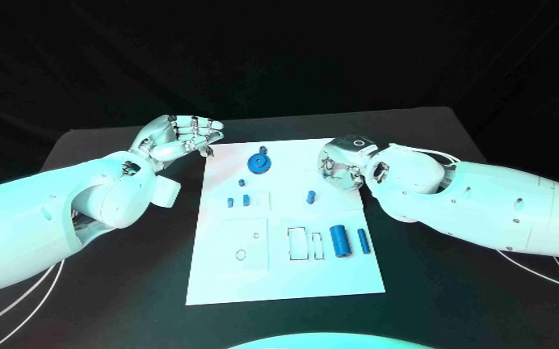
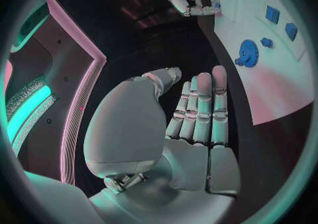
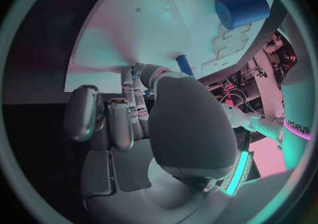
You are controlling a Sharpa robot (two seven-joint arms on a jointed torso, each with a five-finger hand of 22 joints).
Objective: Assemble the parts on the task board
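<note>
Now the task board lies in the middle of the black table, and you see the blue parts spread on it: a gear at the far side, a small peg just beside the fingers of the right hand, and a big cylinder with a thinner pin nearer to the robot.

Your right hand hangs over the far right edge of the board with its fingers curled downward. In the right wrist view a blue peg shows very near its fingertips, but you cannot tell if they pinch it or only come close to it.

Your left hand stands beside the far left corner of the board, apart from the gear. Its fingers are loosely bent, close together, and they hold nothing.

To my judgement, the step in hand is the pick of the small peg by the right hand. The next move asks for a sure pinch on the peg, then a straight lift, so it does not roll away on the smooth board.
</note>
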